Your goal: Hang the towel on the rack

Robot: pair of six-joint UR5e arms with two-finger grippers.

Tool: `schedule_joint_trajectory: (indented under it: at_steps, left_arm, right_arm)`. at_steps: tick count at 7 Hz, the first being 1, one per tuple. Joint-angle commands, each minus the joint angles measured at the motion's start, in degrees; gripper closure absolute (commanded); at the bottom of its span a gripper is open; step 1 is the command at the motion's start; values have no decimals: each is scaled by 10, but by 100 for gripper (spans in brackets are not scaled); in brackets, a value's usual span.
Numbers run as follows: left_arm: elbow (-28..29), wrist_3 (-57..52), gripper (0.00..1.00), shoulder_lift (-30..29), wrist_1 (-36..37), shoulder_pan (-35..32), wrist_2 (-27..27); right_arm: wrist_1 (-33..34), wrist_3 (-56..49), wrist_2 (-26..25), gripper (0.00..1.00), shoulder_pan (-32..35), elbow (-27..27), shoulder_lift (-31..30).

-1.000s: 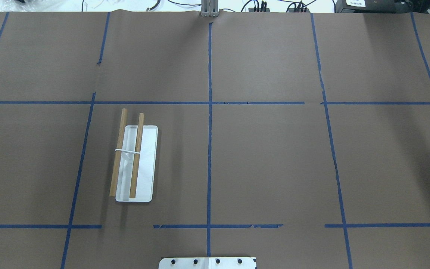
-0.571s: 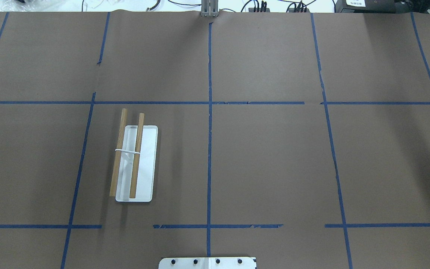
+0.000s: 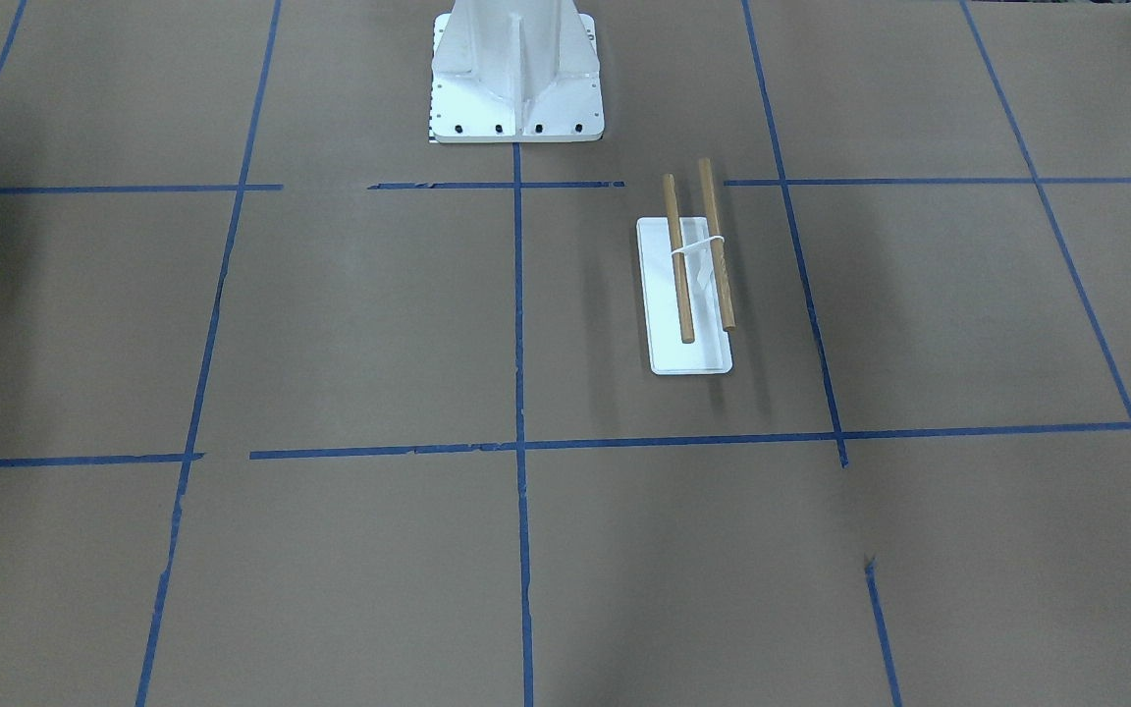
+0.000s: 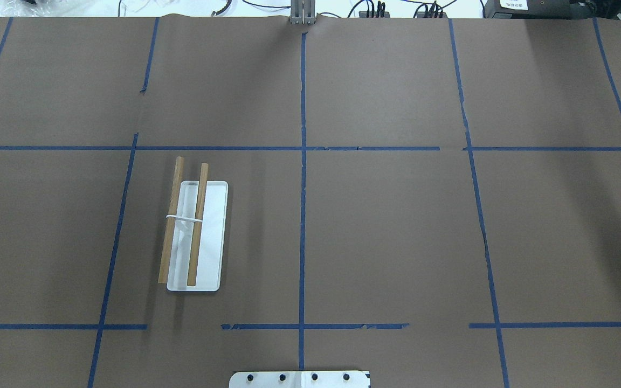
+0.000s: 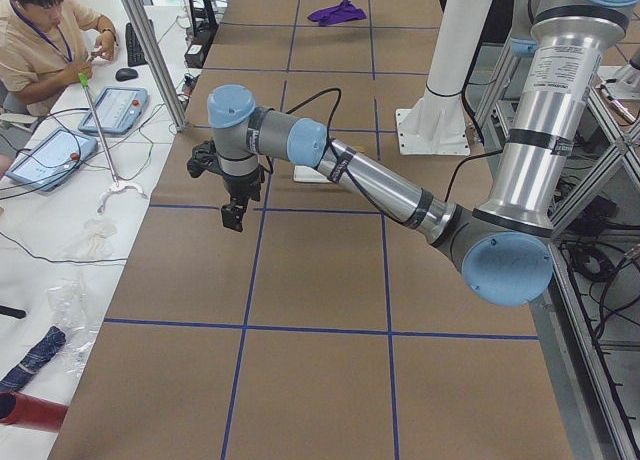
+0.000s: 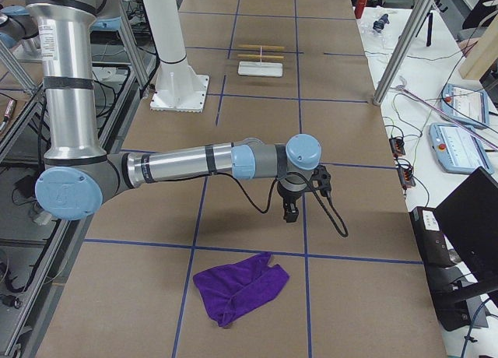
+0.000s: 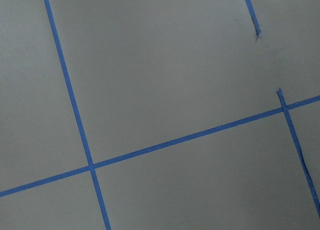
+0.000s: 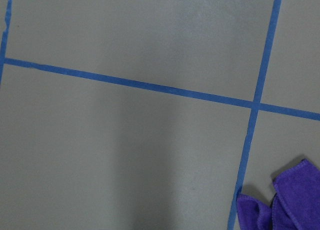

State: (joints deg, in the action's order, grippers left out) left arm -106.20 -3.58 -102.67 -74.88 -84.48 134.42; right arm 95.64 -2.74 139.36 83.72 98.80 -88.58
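The right gripper [image 6: 289, 212] is held above the table [image 6: 257, 140], pointed downward. As it is shown only by a side camera, it cannot be told whether its jaws are apart or together; no cloth is seen hanging from it. The left gripper [image 5: 232, 215] is held in the same manner over the other end of the table, and its state cannot be told either.

The towel [image 6: 237, 286] is found crumpled on the table at the robot's right end, near the right gripper but not below it. In the right wrist view only one edge of it is seen, in the lower corner. The rack [image 4: 211, 237] is placed well apart from it, on the robot's left half, and both dowels [image 4: 198, 223] are bare.

The towel is judged to be soft, light and limp, so it is expected to sag and fold when it is lifted. A raised fold or a corner at its edge should be pinched. No loop tag can be made out.
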Motion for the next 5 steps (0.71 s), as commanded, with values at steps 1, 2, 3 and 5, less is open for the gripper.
schedule_joint_trajectory:
  at_steps: [1, 2, 3, 5]
  left_arm:
    - [-1, 2, 0, -1, 0, 2, 2]
    - [-2, 2, 0, -1, 0, 5, 3]
    - [-2, 2, 0, -2, 0, 5, 3]
    - [-2, 3, 0, -2, -2, 6, 3]
  right_arm:
    - [-1, 0, 0, 0, -15, 8, 0]
    - [0, 1, 0, 0, -16, 13, 0]
    - [0, 1, 0, 0, -19, 21, 1]
    - [0, 1, 1, 0, -19, 32, -3]
